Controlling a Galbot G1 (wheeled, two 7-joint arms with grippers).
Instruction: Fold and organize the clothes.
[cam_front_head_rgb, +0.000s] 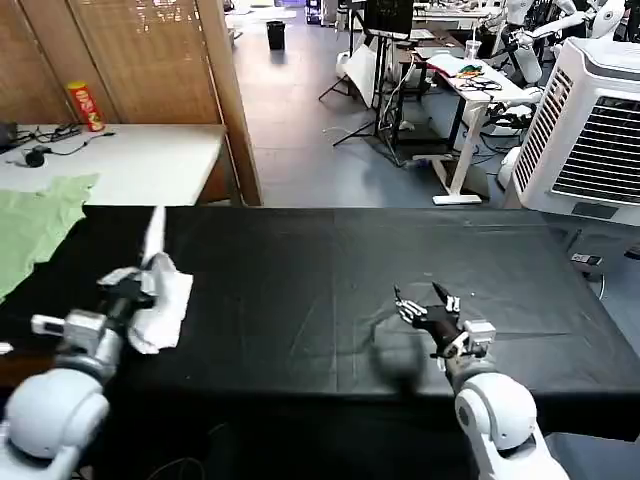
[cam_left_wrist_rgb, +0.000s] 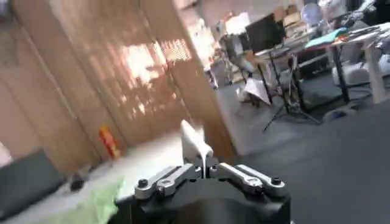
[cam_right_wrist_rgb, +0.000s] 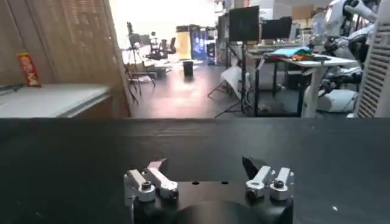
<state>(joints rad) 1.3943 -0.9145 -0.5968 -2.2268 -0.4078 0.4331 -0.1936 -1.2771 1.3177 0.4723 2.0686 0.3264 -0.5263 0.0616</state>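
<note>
L gripper (cam_front_head_rgb: 150, 262) clamped, R gripper (cam_front_head_rgb: 425, 300) agape

Bare black table (cam_front_head_rgb: 330, 290) centre

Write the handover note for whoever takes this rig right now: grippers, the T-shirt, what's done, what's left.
Left gripper: shut on the white T-shirt, which hangs bunched from it at the left end of the black table.
Right gripper: open, empty, low over the table's right half.
Done: shirt picked up; no fold visible.
Left: lay it flat, fold it, place it neatly. The light green garment at the far left edge is not part of the job.
</note>
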